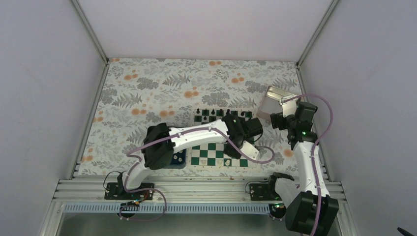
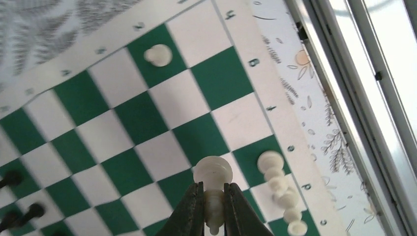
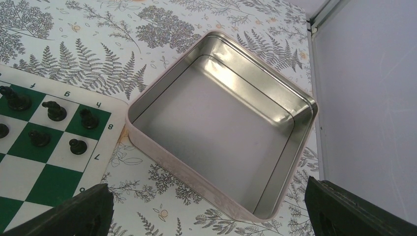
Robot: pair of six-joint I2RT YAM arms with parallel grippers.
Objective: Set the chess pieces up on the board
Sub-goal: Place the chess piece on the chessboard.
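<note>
A flat green-and-white checked chessboard [image 2: 142, 120] fills the left wrist view. A small cream pawn [image 2: 158, 54] stands on a green square, upper centre. Two taller cream pieces stand on neighbouring squares at lower right. A fourth cream piece [image 2: 212, 171] sits pinched in the left hand [image 2: 213, 191], bottom centre.

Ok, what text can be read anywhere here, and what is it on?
"8": border of the chessboard, right wrist view.
"7": same border, next label along.
"g", "h": same border, seen upside down, less sure.
Left wrist view: border labels mostly too blurred; one probably reads "g".
Metal tin: no lettering visible.
</note>
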